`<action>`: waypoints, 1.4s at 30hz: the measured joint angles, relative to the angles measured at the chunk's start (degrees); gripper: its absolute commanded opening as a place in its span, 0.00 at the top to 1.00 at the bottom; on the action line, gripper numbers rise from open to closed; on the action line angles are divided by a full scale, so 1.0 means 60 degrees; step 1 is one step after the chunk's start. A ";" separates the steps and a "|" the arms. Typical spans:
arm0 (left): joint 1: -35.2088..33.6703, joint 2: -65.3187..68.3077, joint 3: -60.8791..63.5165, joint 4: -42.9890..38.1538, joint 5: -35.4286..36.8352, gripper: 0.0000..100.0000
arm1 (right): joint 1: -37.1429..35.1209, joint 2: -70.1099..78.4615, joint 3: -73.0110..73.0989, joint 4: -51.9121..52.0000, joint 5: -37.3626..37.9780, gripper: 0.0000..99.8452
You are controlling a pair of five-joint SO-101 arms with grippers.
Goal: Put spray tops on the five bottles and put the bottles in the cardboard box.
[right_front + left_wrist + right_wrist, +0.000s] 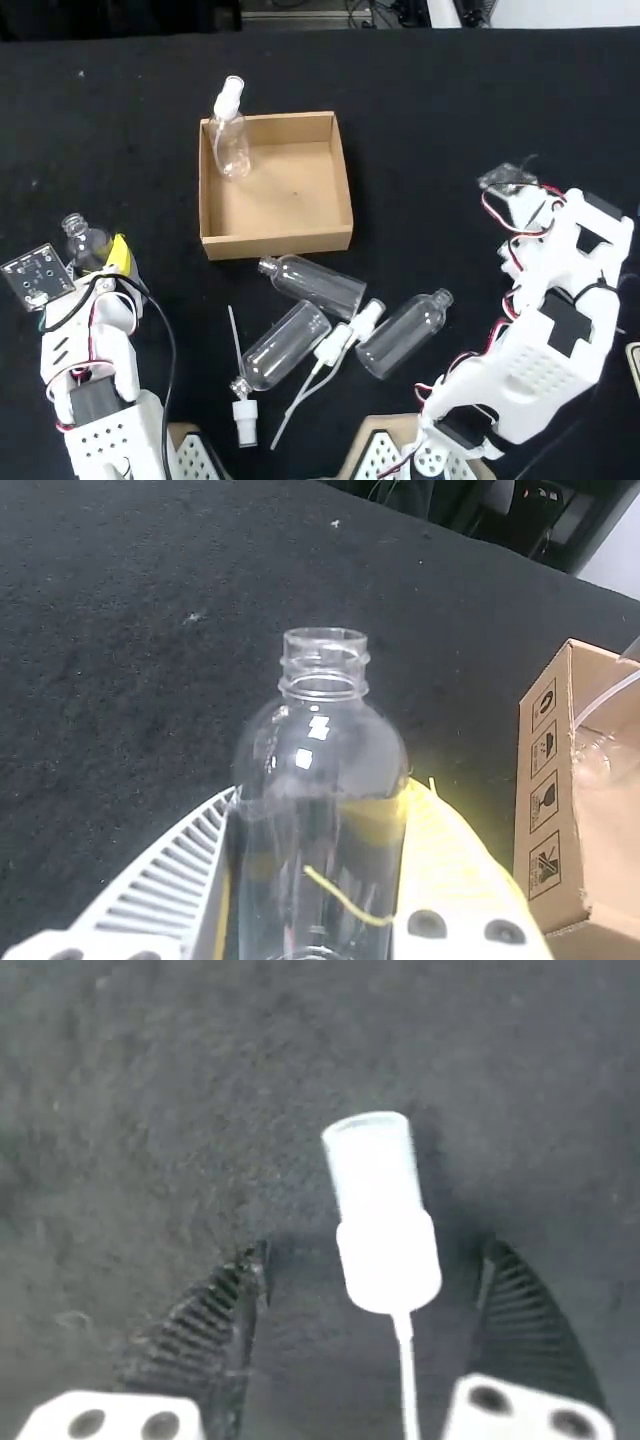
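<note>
The black table (pixel 450 120) bears the open box (pixel 340 180), with a capped bottle (pixel 231 145) in one far corner. The left gripper (pixel 325 815) clamps an uncapped bottle (pixel 320 750) beside the box. Three bare bottles (pixel 312 283) lie just before the box. The right gripper (pixel 375 1255), jaws wide, straddles a spray top (pixel 385 1225) on the table. Three loose tops (pixel 244 420) lie by the bare bottles.

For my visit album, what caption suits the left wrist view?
Left end effector grips a clear, capless bottle, with the cardboard box nearby on the black table.
</note>
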 measured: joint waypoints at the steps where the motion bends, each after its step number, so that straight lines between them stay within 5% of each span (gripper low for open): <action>1: 0.0000 0.0000 0.0000 0.0000 0.0000 0.88 | 0.0000 0.0000 0.0000 -0.0044 0.0293 0.75; 5: 0.0000 0.0000 0.0000 0.0000 0.0000 0.88 | 0.0000 0.0000 0.0000 -0.0454 0.0689 0.76; 10: 0.0000 0.0000 0.0000 0.0000 0.0000 0.88 | 0.0000 0.0000 0.0000 -0.0557 0.0747 1.00; 13: 0.0000 0.0000 0.0000 0.0000 0.0000 0.88 | 0.0000 0.0000 0.0000 -0.0571 0.0454 0.98; 27: 0.0000 0.0000 0.0000 0.0000 0.0000 0.88 | -0.0234 -0.4410 -0.0044 0.1040 -0.6388 0.99; 34: 0.0205 0.0000 0.0000 -0.0147 0.0000 0.88 | -0.2491 -0.8484 -0.0044 0.2403 -0.8879 0.99; 42: 0.1084 0.0000 0.0103 -0.1524 0.0000 0.88 | -0.7326 -1.1502 -0.0059 0.1993 -1.1385 0.99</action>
